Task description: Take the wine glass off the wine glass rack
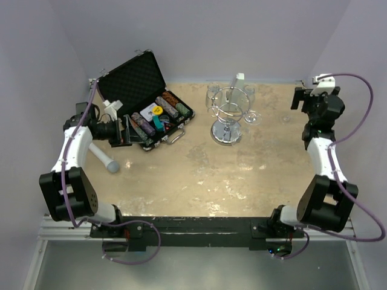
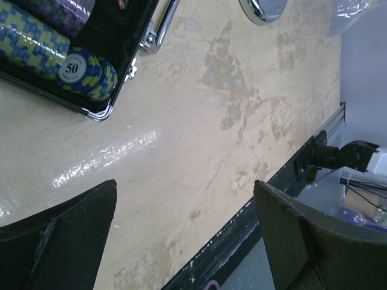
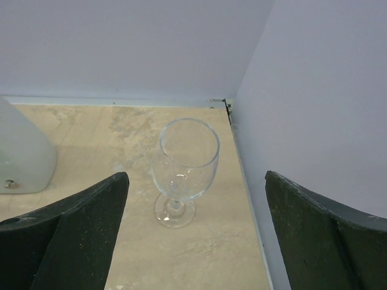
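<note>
The chrome wine glass rack stands on its round mirrored base at the back middle of the table. Clear wine glasses hang from its wire loops. The rack's base edge shows at the top of the left wrist view. Another wine glass stands upright on the table near a wall corner, ahead of and between my right fingers. My right gripper is open and empty at the far right. My left gripper is open and empty beside the black case.
An open black case with rows of poker chips lies at the back left. A white object stands behind the rack, and a pale one shows at the left of the right wrist view. Walls close in on three sides.
</note>
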